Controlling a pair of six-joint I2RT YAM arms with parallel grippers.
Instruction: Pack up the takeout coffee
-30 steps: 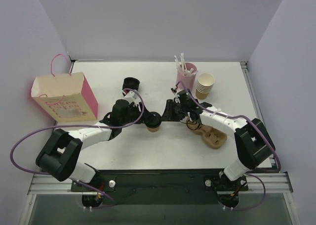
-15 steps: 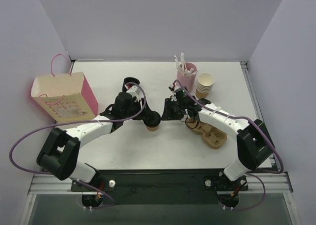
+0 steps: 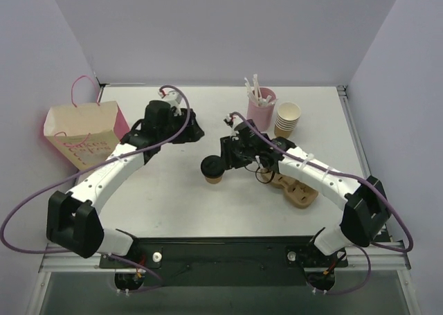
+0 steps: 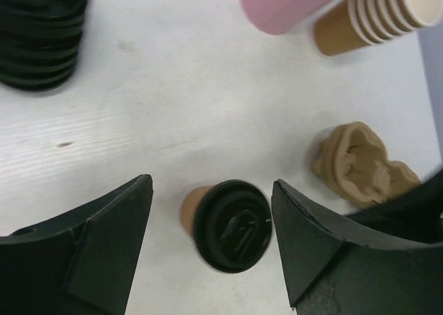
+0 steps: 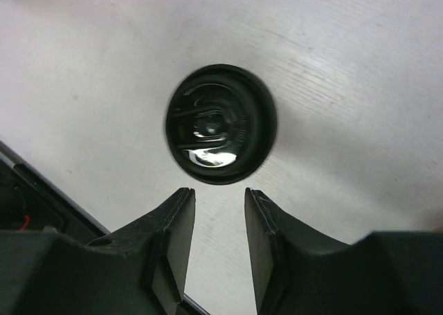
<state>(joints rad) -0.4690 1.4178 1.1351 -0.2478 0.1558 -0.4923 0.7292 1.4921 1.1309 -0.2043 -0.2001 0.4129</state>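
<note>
Standing upright is 1 takeout coffee (image 3: 213, 168); left pincer (image 4: 212, 189) gapes wide, right pincer (image 5: 219, 194) apparently narrow.

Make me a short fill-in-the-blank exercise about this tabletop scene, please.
1. The lid on the takeout coffee is ____.
2. The left gripper is ____ and holds nothing.
3. The cup of straws beside the stacked paper cups is ____.
4. The gift bag stands at the table's ____ edge.
Missing words: black; open; pink; left.
</note>
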